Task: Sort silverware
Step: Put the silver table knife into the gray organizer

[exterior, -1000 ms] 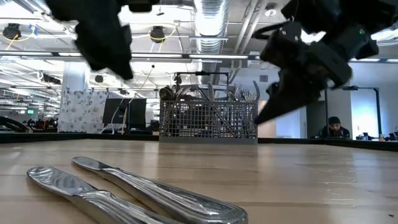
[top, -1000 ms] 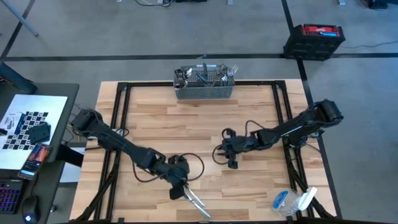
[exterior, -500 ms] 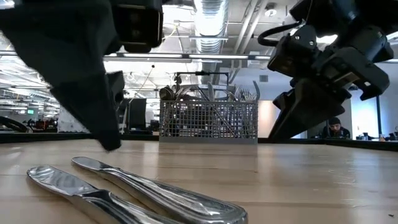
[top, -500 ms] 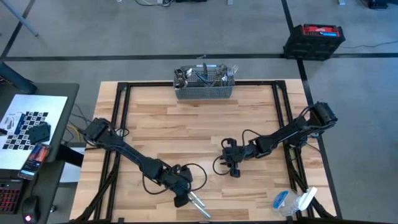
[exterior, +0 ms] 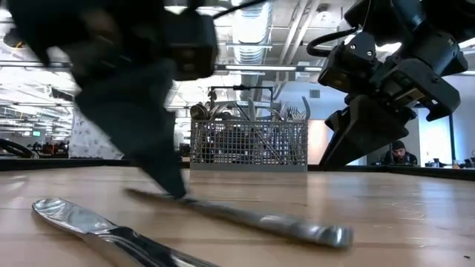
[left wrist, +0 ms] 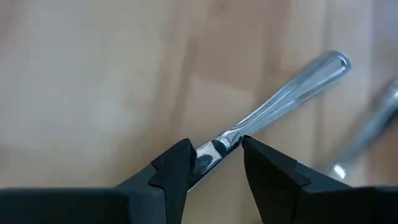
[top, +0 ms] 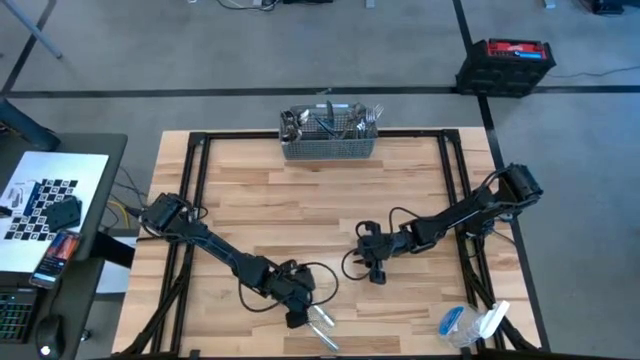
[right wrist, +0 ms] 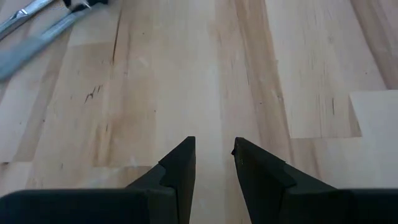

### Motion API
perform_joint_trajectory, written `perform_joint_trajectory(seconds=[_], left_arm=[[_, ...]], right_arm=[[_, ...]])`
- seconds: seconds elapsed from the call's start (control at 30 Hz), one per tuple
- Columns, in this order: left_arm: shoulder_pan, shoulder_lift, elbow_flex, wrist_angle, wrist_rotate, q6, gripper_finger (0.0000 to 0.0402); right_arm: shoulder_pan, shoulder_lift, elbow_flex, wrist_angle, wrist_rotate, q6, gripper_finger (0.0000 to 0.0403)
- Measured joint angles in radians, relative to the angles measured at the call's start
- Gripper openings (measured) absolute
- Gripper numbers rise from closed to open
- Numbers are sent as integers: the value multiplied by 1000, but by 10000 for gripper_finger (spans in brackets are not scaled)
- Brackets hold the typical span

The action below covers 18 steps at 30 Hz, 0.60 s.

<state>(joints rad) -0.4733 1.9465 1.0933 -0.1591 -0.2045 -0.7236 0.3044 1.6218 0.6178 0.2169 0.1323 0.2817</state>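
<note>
— What has the left gripper (left wrist: 214, 163) got?
— Its fingers pinch a slim shiny knife (left wrist: 280, 103) near the worktop's (top: 300, 200) front edge; another piece (exterior: 104, 226) lies beside it.
— The right gripper (right wrist: 214, 163)?
— Mid-worktop, fingers apart, holding nothing.

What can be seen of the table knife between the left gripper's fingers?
The knife is slim, shiny silver metal with a rounded handle end. The left gripper has its dark fingers closed on the blade end. In the low view the knife slopes, gripped end raised, handle end near the wooden table.
</note>
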Motion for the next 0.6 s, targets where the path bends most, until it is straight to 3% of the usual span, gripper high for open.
perform_joint_trajectory(seconds=[0.5,0.6], left_arm=[[310,8,-7,163,-36,295,136],[350,-5,19,108,-30,300,136]], right_arm=[[-66,0,0,-86,0,-28,102],[-86,0,0,-79,0,-28,102]])
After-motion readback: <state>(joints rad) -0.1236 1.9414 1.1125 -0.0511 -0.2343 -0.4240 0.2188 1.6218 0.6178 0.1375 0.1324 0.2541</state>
